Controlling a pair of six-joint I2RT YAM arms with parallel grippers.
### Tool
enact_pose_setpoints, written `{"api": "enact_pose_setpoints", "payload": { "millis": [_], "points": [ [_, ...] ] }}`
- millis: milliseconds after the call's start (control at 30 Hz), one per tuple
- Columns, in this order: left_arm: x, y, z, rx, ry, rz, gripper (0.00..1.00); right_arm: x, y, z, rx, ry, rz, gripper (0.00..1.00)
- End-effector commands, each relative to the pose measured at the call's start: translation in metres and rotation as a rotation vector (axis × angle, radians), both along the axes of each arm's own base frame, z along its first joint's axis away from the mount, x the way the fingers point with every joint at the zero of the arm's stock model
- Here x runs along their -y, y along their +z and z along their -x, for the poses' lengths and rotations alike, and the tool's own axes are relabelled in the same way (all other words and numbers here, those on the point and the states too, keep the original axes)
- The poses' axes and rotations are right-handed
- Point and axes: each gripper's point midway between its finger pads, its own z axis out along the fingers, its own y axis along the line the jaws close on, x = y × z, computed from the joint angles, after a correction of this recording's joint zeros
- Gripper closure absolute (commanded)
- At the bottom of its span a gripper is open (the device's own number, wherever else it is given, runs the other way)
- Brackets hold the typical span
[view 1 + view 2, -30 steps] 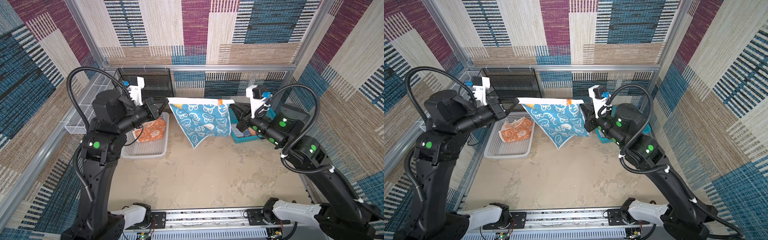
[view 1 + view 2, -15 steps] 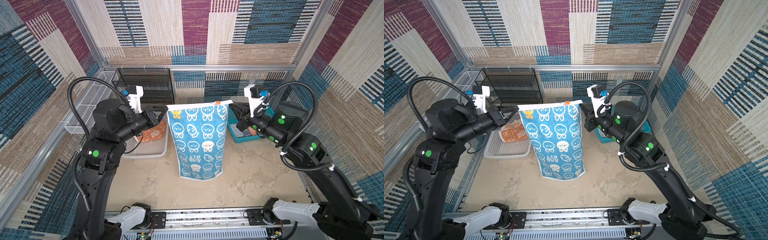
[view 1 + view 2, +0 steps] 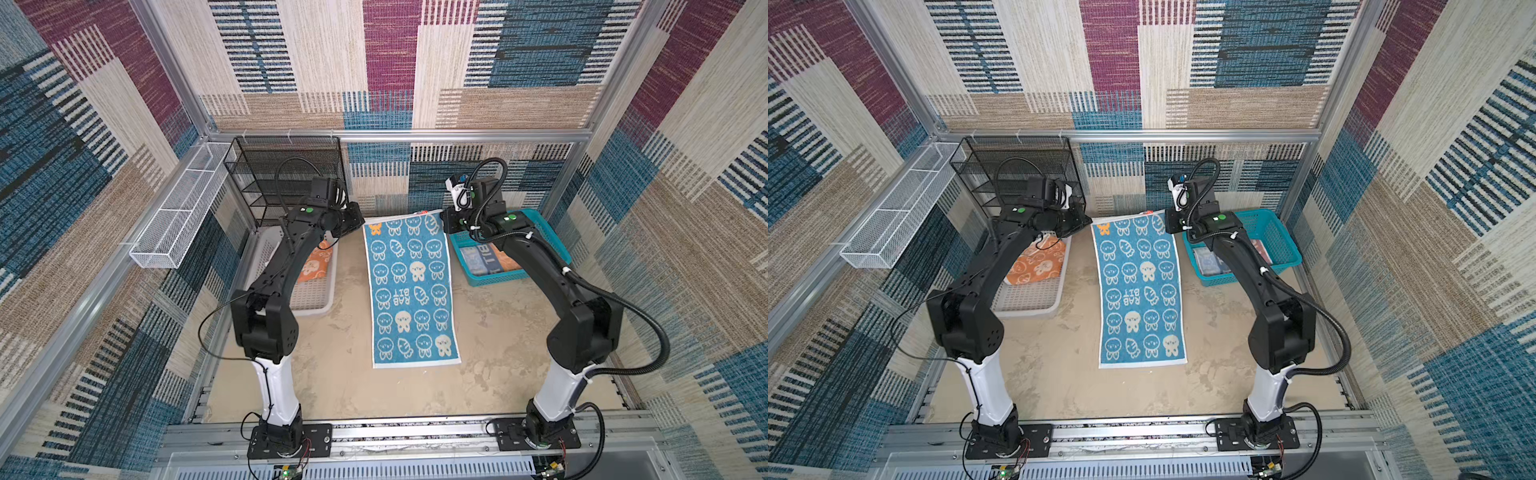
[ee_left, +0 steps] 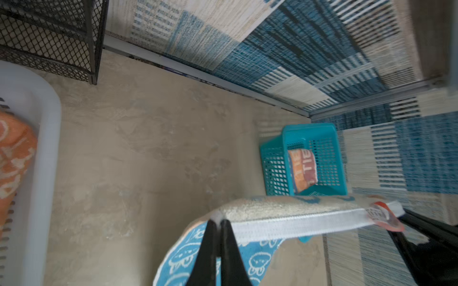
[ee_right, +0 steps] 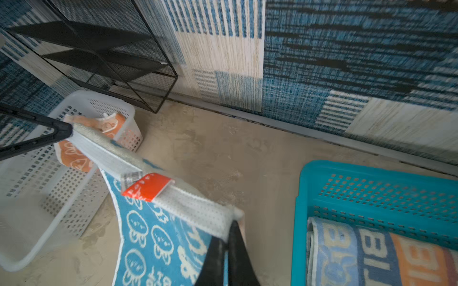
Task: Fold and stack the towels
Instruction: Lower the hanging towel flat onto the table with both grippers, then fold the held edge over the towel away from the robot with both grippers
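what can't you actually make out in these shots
- orange towel: the left arm covers part of it in a top view.
- lettered towel: cut off by the right wrist view's edge; the right arm covers part in both top views.
- red tag on the rabbit towel: print blurred in both wrist views.
- left fingers, right fingers: hidden under the wrists in both top views.

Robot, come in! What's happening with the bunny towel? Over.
Left gripper, right gripper: jaws shut on rabbit towel far corners. Spread along table, far edge lifted. White basket, teal basket flank it.
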Motion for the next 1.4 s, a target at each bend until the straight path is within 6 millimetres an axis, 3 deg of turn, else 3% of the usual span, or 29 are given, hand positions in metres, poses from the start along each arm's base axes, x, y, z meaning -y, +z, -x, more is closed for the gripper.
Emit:
{"api": "enact_pose_setpoints", "payload": {
  "millis": [0,133,267,633,833,933,1000,1200,1267,1367],
  "points": [
    [-0.005,-0.012,-0.022,0.036,-0.015,-0.082,1.0,-0.006,-0.021,-0.018,-0.028,0.019,-0.017,1.0],
    [-0.004,-0.032,-0.03,0.008,-0.032,-0.114,1.0,-0.005,-0.059,-0.026,-0.097,0.019,0.002,1.0],
    [-0.006,-0.056,-0.015,-0.053,-0.043,-0.131,1.0,-0.007,-0.083,-0.012,-0.156,0.025,-0.024,1.0],
    [-0.016,-0.116,0.078,-0.237,-0.027,-0.166,1.0,0.005,-0.166,0.071,-0.346,-0.009,0.005,1.0],
    [-0.021,-0.146,0.124,-0.297,-0.028,-0.17,1.0,0.002,-0.201,0.111,-0.408,-0.01,0.051,1.0],
    [-0.021,-0.163,0.141,-0.319,-0.033,-0.154,1.0,0.004,-0.204,0.121,-0.408,-0.018,0.05,1.0],
    [-0.021,-0.165,0.148,-0.32,-0.037,-0.156,1.0,0.007,-0.195,0.12,-0.387,-0.033,0.05,1.0],
    [-0.019,-0.125,0.153,-0.251,-0.045,-0.126,1.0,0.011,-0.15,0.119,-0.312,-0.043,0.04,1.0],
    [-0.017,-0.116,0.159,-0.239,-0.05,-0.108,1.0,0.013,-0.146,0.124,-0.31,-0.045,0.042,1.0],
    [-0.005,-0.125,0.174,-0.259,-0.081,-0.098,1.0,0.014,-0.157,0.139,-0.338,-0.044,0.04,1.0]
  ]
}}
